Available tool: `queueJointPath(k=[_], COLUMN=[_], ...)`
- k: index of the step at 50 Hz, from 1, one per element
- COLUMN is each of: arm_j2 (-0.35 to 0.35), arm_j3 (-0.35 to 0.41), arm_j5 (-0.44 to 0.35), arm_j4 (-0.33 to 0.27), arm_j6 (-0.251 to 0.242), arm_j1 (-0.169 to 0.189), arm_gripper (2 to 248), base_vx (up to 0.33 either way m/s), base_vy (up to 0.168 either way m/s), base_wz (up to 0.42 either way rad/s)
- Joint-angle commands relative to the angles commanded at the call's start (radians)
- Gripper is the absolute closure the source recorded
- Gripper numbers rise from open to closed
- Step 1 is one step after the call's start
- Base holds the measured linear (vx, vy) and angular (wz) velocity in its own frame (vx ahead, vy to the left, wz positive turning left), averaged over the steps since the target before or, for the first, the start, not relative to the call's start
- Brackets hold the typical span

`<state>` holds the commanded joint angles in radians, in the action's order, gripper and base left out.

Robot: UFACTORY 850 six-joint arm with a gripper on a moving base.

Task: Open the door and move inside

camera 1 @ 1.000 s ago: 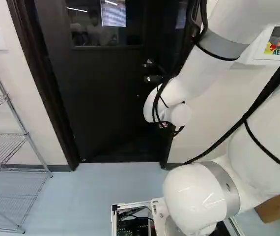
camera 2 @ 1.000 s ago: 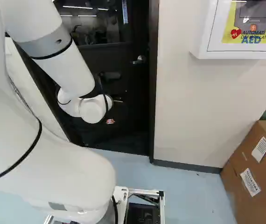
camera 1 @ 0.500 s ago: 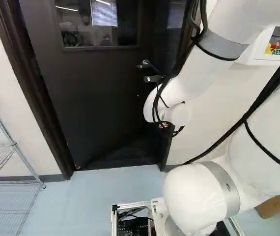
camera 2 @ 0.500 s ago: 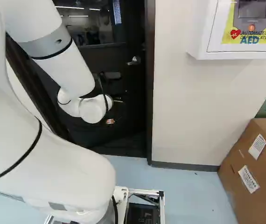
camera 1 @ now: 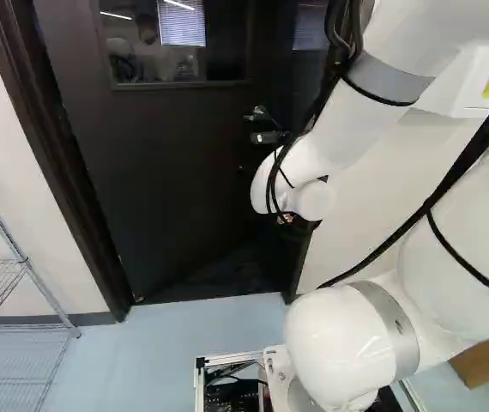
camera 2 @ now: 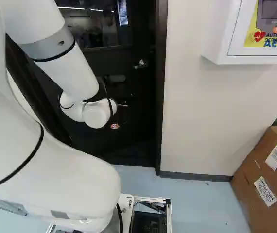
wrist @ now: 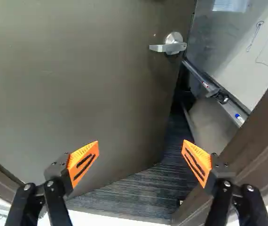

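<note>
The dark door (camera 1: pixel 167 172) stands partly open, swung away from me inside its brown frame (wrist: pixel 261 155). Its metal lever handle (wrist: pixel 169 48) is ahead of the gripper, touched by neither finger. In the right base view my gripper (camera 2: pixel 114 126) is mostly hidden by the white wrist; only a small part shows, low before the doorway. Seen from the wrist, the gripper (wrist: pixel 141 162) has its fingers wide apart with nothing gripped, facing the door's lower part and the gap beside its free edge.
Dark striped carpet (wrist: pixel 138 193) and a whiteboard (wrist: pixel 251 47) show beyond the doorway. A wire shelf (camera 1: pixel 21 275) stands left of the door. To its right are the wall, a white AED cabinet (camera 2: pixel 221 39) and a cardboard box (camera 2: pixel 255 179) on the floor.
The base has moved: door, shelf and wall shift across both base views, first leftward and then slightly back right. Against its lowest joint the arm keeps its pose.
</note>
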<state>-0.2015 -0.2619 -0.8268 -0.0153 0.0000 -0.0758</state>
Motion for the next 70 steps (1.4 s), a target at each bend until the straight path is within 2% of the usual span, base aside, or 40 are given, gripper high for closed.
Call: queueJointPath(k=[70], arm_j2=[0.0], arm_j3=[0.0], arm_j5=[0.0], arm_j4=[0.0], arm_j6=[0.0], arm_j1=[0.0], arm_gripper=[3], base_vx=[0.124], base_vy=[0.086], base_wz=[-0.02])
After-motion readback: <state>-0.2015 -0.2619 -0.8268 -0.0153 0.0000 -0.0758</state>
